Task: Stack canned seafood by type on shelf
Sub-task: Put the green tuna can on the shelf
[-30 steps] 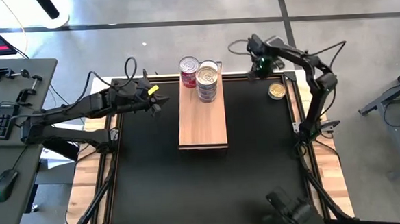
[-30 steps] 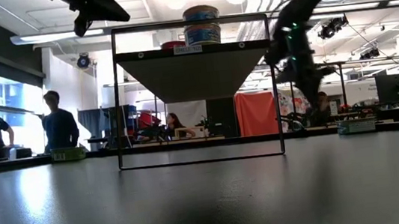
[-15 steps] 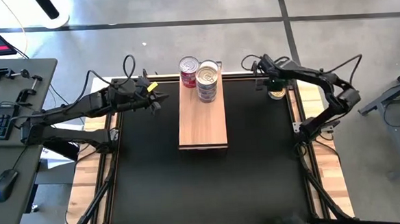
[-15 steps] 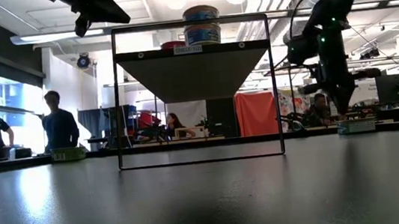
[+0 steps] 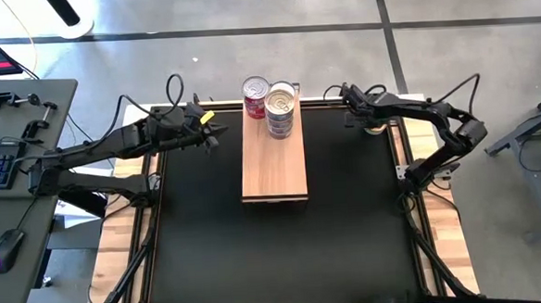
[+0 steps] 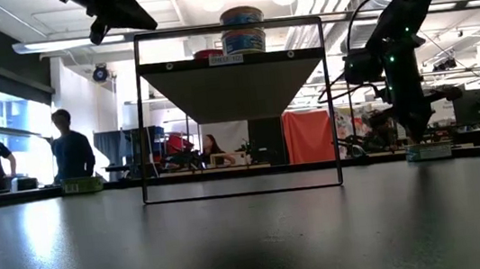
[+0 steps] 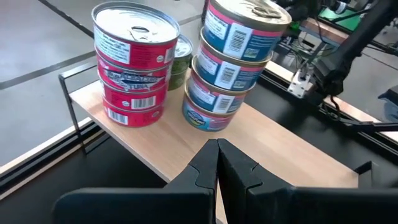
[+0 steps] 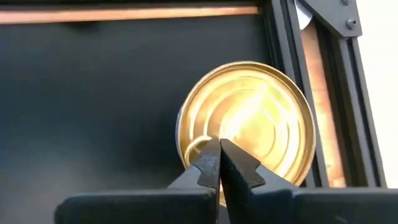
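Note:
A light-wood shelf [image 5: 273, 161] stands on the black mat. At its far end stand a stack of red-labelled tins [image 5: 255, 95] [image 7: 134, 62] and a stack of four blue-and-pink tins [image 5: 281, 109] [image 7: 233, 59]. A green tin [image 7: 183, 53] peeks out behind them. A lone gold-lidded tin [image 5: 375, 127] [image 8: 249, 127] [image 6: 429, 151] rests on its base on the mat near the far right corner. My right gripper [image 8: 219, 144] [image 6: 420, 135] is shut and points down over its lid. My left gripper [image 5: 210, 132] [image 7: 217, 146] hangs shut left of the shelf's far end. My right gripper comes from above, and its shut fingertips stand over the gold tin's lid [image 8: 242, 118], near the lid's middle. The tin sits flat on the mat. Whether the tips touch the lid, I cannot tell.
The shelf's near half [image 5: 274, 184] is bare wood. A metal frame rail [image 8: 283, 37] and the pale wooden table edge [image 5: 409, 140] run close beside the gold tin. People stand in the room behind the table [image 6: 70, 154].
My right gripper has swung from near the table's far edge toward the right and down, ending over the gold tin. The tin and the stacks have stayed where they were.

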